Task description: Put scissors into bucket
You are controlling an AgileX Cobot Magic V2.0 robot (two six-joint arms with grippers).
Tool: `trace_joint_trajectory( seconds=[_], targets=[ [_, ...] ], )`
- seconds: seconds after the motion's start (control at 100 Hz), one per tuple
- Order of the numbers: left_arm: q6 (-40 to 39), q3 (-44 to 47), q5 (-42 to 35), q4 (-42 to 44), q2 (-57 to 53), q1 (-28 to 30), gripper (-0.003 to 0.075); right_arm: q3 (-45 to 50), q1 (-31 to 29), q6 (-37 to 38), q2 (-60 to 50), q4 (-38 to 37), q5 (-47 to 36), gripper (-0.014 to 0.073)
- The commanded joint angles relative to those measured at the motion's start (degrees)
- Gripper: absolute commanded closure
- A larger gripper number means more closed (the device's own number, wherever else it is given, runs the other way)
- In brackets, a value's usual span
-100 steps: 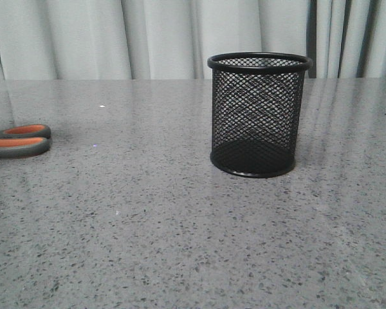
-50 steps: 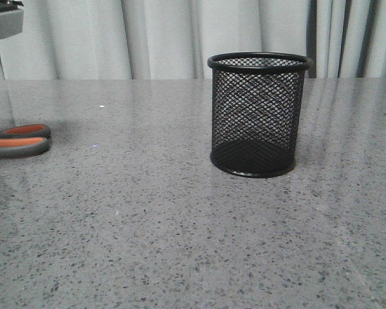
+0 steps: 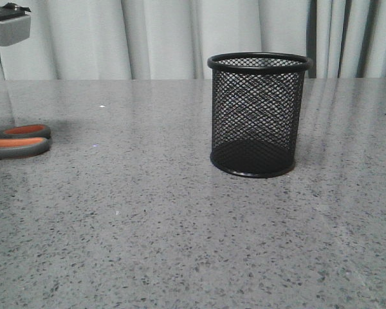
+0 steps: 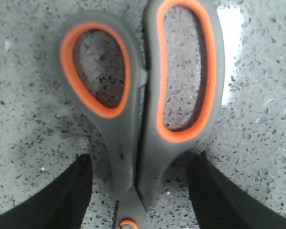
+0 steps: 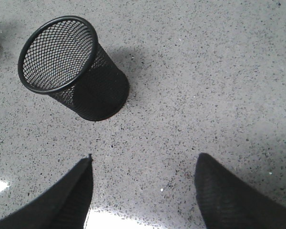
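The speckled grey bench (image 3: pixel 180 225) carries the bucket (image 3: pixel 259 114), upright right of centre and empty as far as its mesh shows, well apart from the scissors (image 3: pixel 19 140) lying flat at the far left edge. The change is above them: earlier nothing hung there, and now the left arm's housing has dropped into the top left corner. Its left hand (image 4: pixel 139 191) has its fingers apart, straddling the handle necks, so a grasp looks close. The right hand (image 5: pixel 144 191) hangs apart near the bucket.
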Motion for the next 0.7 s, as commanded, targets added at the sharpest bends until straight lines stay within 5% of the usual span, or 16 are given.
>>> trace_joint_trajectory(
  seconds=[0.0,0.2,0.51,0.69],
  targets=[
    [0.3,-0.7,0.6,-0.9,-0.3,-0.4,0.0301,-2.0,-0.1,-0.7,0.3,0.7,-2.3,0.0176],
    [0.3,-0.7,1.2,-0.9,-0.2,-0.4,0.0324,-2.0,-0.1,-0.7,0.3,0.7,-2.2,0.0176],
    [-2.1,-0.7,4.2,-3.0,-0.2,-0.7,0.0709,-2.0,-0.1,-0.7,0.3,0.7,-2.2,0.0176],
    [-10.2,-1.6,4.8,-3.9,-1.9,-1.2,0.0741,-2.0,-0.1,-0.7,0.3,0.7,-2.1,0.0176]
  ],
)
